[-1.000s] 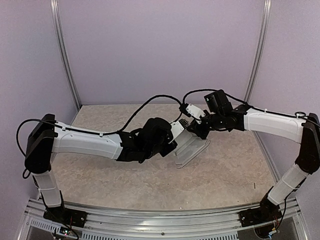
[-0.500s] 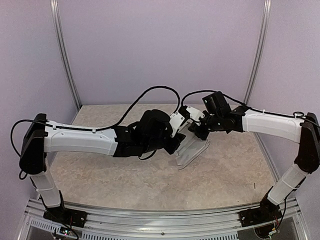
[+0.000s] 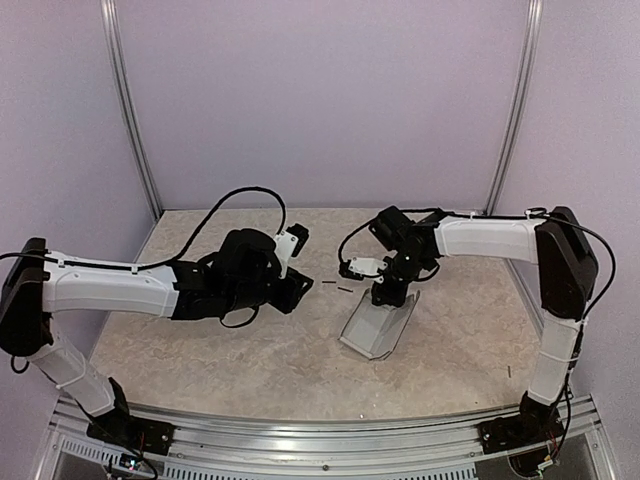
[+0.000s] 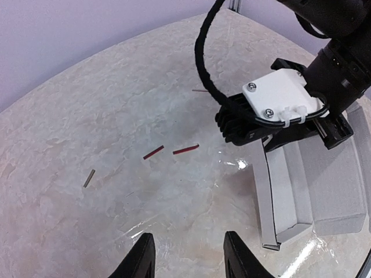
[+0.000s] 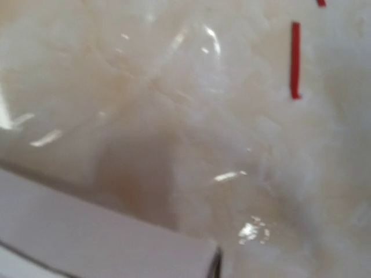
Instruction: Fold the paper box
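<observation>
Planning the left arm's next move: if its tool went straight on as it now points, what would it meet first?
Probably the bare table top, near the two red scraps; the paper box lies off to one side.

Marbled beige table (image 3: 230, 350); two red strips (image 4: 185, 149) near centre; grey sliver (image 4: 88, 178) apart; lilac walls (image 3: 320, 100).

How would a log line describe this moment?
left gripper: open, empty | right gripper: at paper box edge, grip unclear | stage: partly folded
</observation>
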{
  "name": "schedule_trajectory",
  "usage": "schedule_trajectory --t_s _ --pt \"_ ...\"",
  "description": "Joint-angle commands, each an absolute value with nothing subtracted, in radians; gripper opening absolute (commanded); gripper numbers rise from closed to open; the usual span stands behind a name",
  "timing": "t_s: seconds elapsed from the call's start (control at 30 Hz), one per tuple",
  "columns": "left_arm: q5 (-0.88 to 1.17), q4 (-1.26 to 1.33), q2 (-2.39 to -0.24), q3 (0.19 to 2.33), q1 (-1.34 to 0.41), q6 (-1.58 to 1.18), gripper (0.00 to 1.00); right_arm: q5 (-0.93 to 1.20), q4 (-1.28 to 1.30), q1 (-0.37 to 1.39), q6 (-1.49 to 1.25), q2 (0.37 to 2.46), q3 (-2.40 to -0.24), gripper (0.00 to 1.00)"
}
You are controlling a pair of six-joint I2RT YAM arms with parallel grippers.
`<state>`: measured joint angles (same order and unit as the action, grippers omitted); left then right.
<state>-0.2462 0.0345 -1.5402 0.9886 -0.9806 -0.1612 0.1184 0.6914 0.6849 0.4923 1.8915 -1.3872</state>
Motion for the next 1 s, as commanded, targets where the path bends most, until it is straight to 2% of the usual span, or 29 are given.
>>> schedule_trajectory --t_s 0.0,0.13,0.23,0.57,0.97 --pt "-0.220 0.056 -1.530 0.966 -0.972 -0.194 0.40 -0.127 0.748 0.730 0.501 1.978 -1.398 0.08" --pt "-0.200 0.061 -1.560 0.972 -0.972 -0.193 0.40 -0.269 0.717 0.754 0.485 2.043 -1.387 0.09" --pt "-0.193 0.068 -1.570 0.968 -0.972 -0.196 0.40 -0.298 0.711 0.759 0.469 2.050 -1.389 0.10" --pt "-0.152 0.106 -1.618 0.963 -0.968 -0.198 0.40 -0.116 0.820 0.737 0.451 1.977 -1.461 0.28" --pt "-0.080 0.144 -1.655 0.964 -0.962 -0.211 0.40 0.068 0.910 0.681 0.456 1.952 -1.546 0.37"
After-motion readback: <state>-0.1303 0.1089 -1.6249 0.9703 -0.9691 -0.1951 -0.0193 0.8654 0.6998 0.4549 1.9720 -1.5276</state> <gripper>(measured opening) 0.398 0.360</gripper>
